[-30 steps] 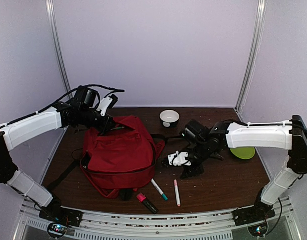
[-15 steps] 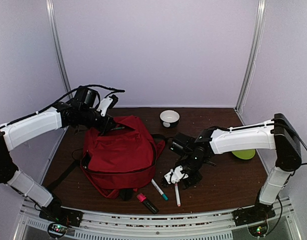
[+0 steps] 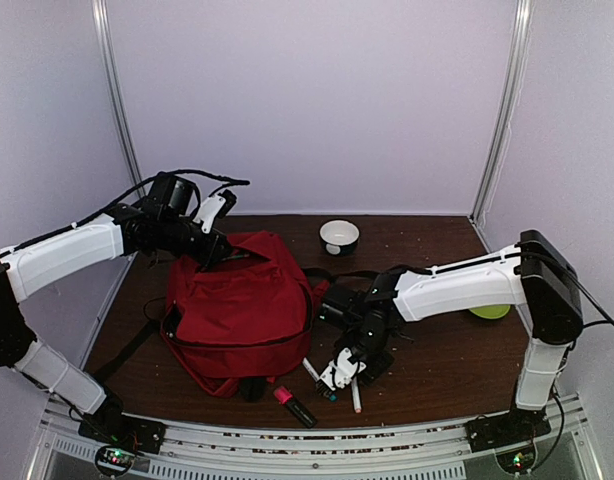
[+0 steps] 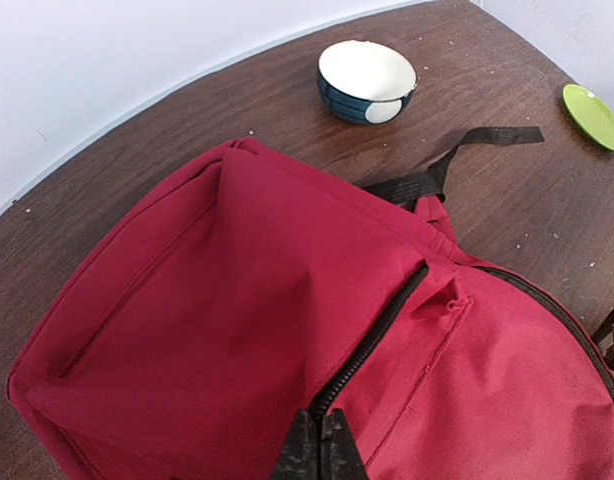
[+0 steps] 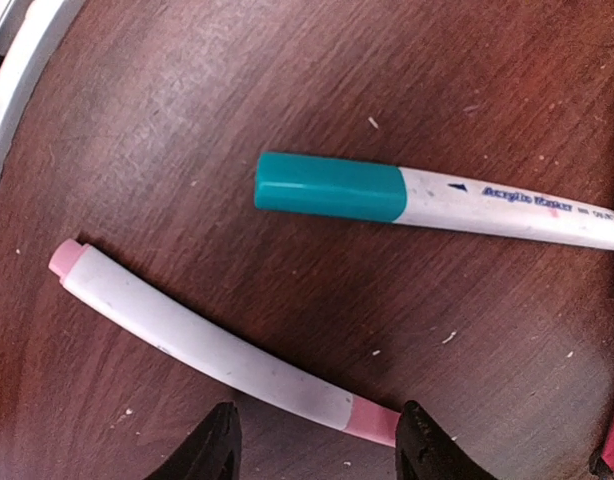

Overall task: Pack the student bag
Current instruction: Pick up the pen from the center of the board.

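Note:
The student bag [image 3: 242, 305] is a large red backpack lying left of centre, with a black zipper [image 4: 387, 325] running across its top. My left gripper [image 3: 219, 252] is at the bag's back top edge. Its fingers [image 4: 322, 452] are shut on the bag's fabric at the near end of the zipper. My right gripper [image 3: 349, 380] hangs low over the pens near the front edge, open. Its fingertips [image 5: 215, 445] straddle the pink end of a white and pink pen [image 5: 207, 350] without touching it. A teal-capped marker [image 5: 327, 187] lies just beyond.
A white bowl [image 3: 339, 236] with a dark outside stands at the back. A green plate [image 3: 490, 311] lies right, partly behind my right arm. A pink highlighter [image 3: 295, 405] lies in front of the bag. Black straps [image 4: 457, 160] trail from the bag towards the bowl.
My right gripper has swung left and towards the front, from the middle of the table down to the pens. The left arm and the bag have not moved.

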Tool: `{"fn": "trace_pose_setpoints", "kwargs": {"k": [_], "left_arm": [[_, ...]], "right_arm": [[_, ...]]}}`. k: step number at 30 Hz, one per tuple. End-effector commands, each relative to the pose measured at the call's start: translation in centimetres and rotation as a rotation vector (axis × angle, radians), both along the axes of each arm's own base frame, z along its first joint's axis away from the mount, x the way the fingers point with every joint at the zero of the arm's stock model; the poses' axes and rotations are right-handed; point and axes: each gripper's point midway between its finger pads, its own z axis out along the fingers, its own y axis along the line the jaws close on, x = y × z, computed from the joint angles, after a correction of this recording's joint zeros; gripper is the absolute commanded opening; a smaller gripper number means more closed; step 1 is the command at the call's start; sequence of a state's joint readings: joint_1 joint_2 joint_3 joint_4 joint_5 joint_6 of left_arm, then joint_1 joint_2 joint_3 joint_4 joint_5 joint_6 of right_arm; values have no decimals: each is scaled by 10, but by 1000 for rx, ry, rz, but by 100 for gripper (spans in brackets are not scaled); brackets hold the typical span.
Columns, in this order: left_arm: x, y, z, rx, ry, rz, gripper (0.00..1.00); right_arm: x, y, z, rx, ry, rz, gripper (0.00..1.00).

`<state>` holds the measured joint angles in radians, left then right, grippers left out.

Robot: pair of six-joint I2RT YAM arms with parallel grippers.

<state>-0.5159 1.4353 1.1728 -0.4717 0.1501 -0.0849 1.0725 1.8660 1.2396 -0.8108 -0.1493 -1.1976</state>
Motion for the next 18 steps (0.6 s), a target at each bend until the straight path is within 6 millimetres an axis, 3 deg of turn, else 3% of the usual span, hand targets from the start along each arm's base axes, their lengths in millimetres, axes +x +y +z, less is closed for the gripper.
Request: {"fn": "trace_pose_setpoints", "kwargs": {"k": [1,12,18], "left_arm": [[5,1,13,-25,-45,2,0],[2,2,7,-19,-36,4,0],[1,3,6,-15,-34,2,0]], "right_arm": [[-2,-5,-3,-71,2,46,52],[-7,-20,-8,-166,45,2,28],[3,-39,-10,-194,34,-111,24]]}}
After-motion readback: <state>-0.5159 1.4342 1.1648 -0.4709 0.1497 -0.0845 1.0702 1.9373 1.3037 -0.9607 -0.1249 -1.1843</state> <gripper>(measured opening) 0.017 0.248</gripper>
